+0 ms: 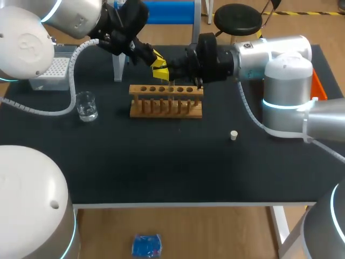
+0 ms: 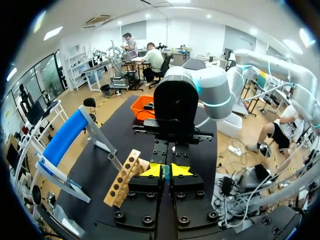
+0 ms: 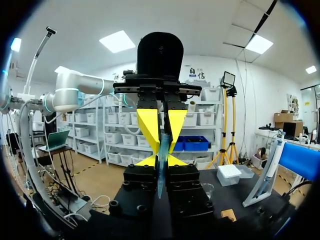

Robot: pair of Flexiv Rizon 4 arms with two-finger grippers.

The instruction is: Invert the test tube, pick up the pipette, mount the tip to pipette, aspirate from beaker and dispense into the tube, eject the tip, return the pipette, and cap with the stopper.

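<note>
Lab: test-tube rack (image 1: pixel 166 101), beaker (image 1: pixel 86 106).

rack (image 1: pixel 166 101): bare wood | beaker (image 1: pixel 86 106): clear glass | table (image 1: pixel 161 167): matt black | test tube (image 3: pixel 163 150): translucent

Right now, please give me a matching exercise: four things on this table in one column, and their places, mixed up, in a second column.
Things:
1. beaker
2. stopper
3. tube
4. rack

Places:
a. gripped by the left gripper and the right gripper
b. mid-table, under both grippers
c. alone on the table, right of the rack
d. on the table, left of the rack

Pairs: 1-d, 2-c, 3-a, 4-b
</note>
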